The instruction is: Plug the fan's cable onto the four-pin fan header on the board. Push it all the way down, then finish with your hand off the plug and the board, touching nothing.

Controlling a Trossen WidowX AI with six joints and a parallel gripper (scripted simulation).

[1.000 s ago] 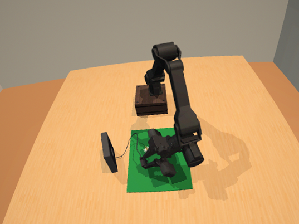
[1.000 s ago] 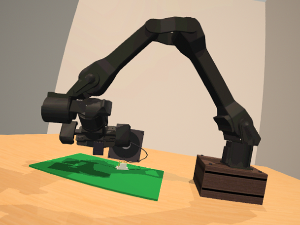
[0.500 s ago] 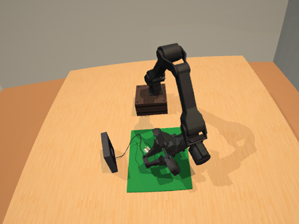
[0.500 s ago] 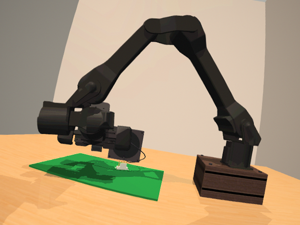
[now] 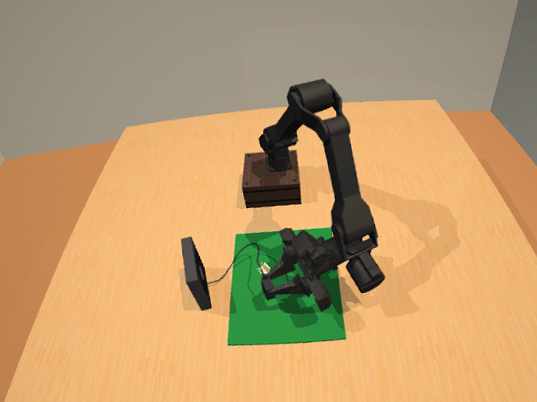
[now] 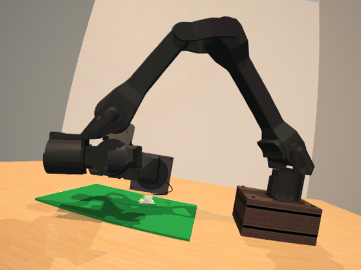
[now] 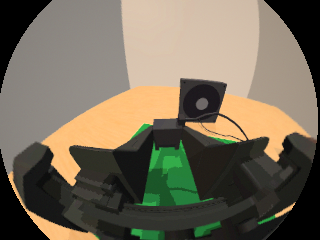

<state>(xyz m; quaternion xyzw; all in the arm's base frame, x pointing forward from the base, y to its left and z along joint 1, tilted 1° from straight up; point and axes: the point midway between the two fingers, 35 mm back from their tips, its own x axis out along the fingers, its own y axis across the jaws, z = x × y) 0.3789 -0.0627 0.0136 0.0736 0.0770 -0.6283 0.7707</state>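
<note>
Gripper point(image 7: 170, 135) clamped on the dark plug point(image 7: 168, 128), held low over the green board point(image 5: 255, 320) at frame centre, short of the white header point(image 6: 146, 199) (fan point(image 5: 195, 280) upright at left); seating, push-down, release all remain.

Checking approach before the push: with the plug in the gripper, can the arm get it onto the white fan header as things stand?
Probably yes. The gripper holds the dark plug low over the green board, beside the white header. Nothing stands between them; the fan is off the board, its cable slack.
</note>
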